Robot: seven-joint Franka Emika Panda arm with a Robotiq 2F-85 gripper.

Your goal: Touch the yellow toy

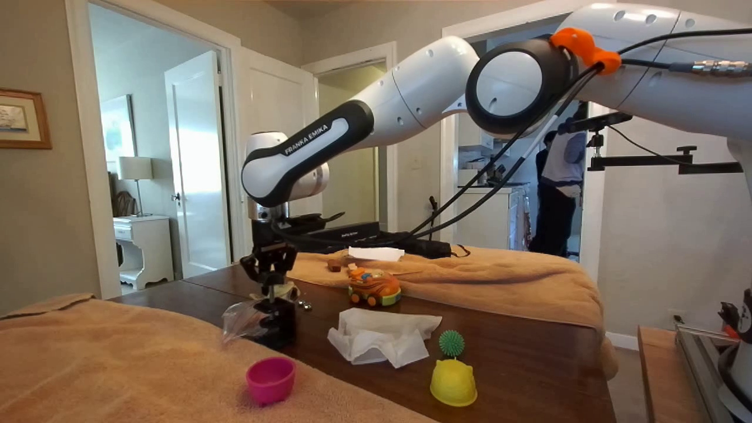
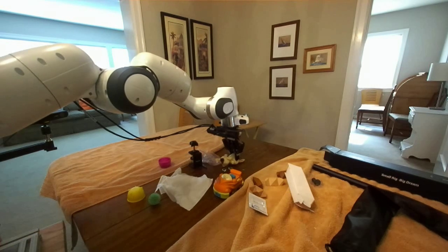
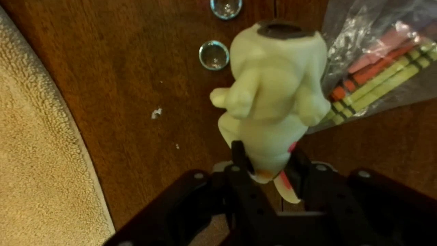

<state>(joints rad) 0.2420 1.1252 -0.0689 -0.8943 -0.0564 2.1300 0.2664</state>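
Yellow toy: is seemingly between the opening fingers, at one end.
Fingers: are slightly apart and opening.
Crayons past fingers: are risking a knock, if off-centre contact is causing twist.

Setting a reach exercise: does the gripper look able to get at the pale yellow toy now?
Probably yes: in the wrist view the gripper straddles one end of the toy, and the clear bag beside it leaves that end free.
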